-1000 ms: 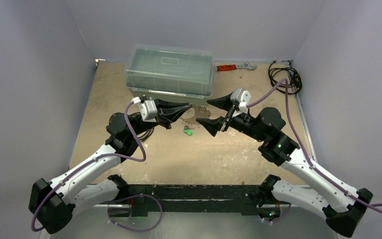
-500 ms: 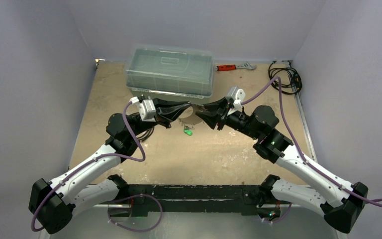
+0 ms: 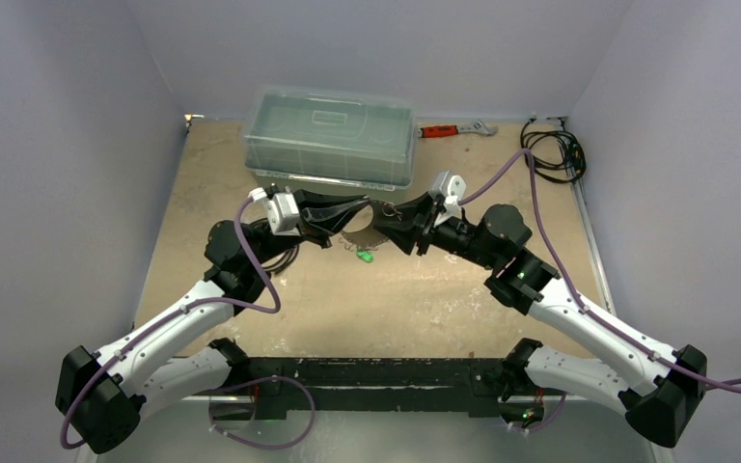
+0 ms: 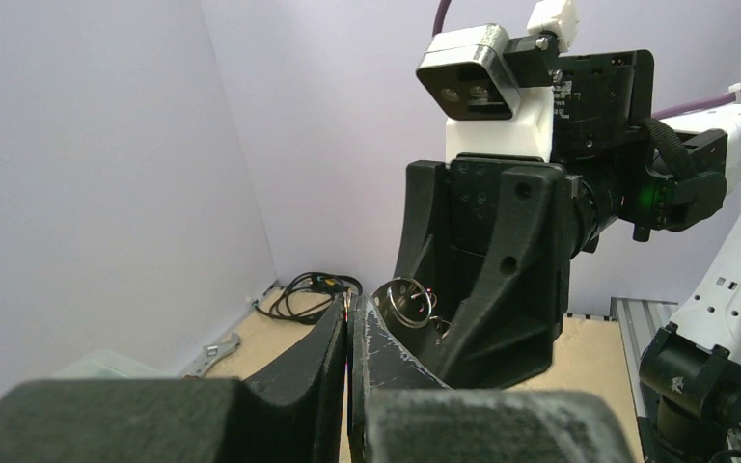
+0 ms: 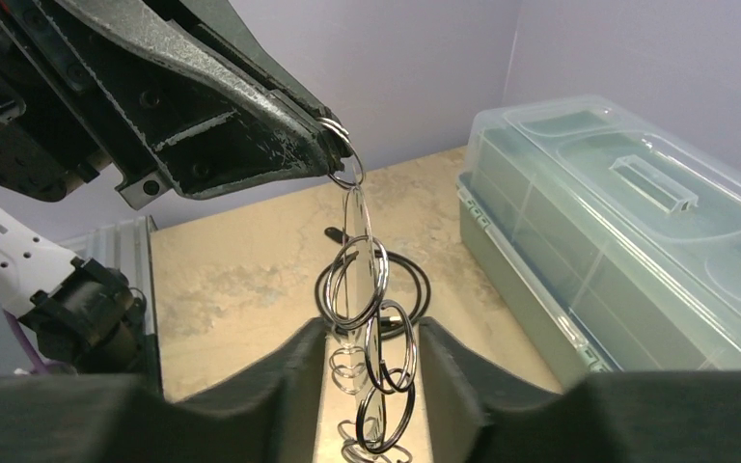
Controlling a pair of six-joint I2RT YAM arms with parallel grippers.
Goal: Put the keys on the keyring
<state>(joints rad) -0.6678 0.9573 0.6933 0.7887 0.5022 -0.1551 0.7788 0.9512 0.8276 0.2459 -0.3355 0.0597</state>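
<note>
Your left gripper (image 3: 365, 204): clamped on keyring (image 5: 355, 280). Your right gripper (image 5: 371, 338): straddles its rings, grip unclear. Behind: clear box (image 3: 330, 135). Nearby: green key (image 3: 366, 256).

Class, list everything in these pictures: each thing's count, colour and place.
clear plastic lidded box: one, see-through, far middle of table.
red-handled metal wrench: one, red and silver, far edge, right of box.
black coiled cable: two, black, far right corner and by left arm.
green-headed metal key: one, green, on table, centre.
silver wire keyring chain: one, silver, hanging above table centre.
left gripper: one, black, shut on chain's top ring.
right gripper: one, black, fingers flanking the hanging rings.
</note>
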